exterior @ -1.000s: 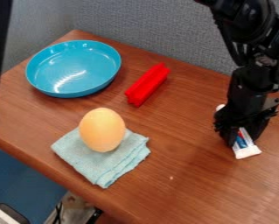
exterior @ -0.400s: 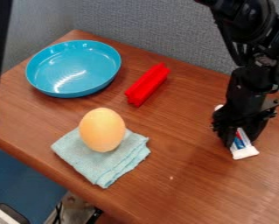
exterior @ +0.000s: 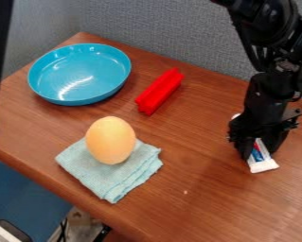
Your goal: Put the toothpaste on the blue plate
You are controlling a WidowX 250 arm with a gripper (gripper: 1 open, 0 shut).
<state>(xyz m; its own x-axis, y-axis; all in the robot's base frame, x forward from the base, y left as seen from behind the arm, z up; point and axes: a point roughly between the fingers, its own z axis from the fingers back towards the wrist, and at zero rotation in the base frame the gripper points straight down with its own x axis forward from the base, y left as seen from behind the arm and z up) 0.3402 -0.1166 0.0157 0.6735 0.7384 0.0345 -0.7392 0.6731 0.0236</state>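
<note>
The toothpaste (exterior: 262,158) is a small white tube with red and blue print, lying on the wooden table (exterior: 204,184) at the right. My black gripper (exterior: 257,142) stands straight down over it, its fingers shut on the tube's upper part. Only the lower end of the tube shows below the fingers. The blue plate (exterior: 78,74) sits empty at the far left corner, well away from the gripper.
A red rectangular block (exterior: 158,91) lies between the plate and the gripper. An orange egg-shaped object (exterior: 110,140) rests on a light teal folded cloth (exterior: 112,168) near the front edge. The table's edge runs close along the front left.
The toothpaste's visible end has shifted slightly down and left with the gripper. Everything else is unchanged.
</note>
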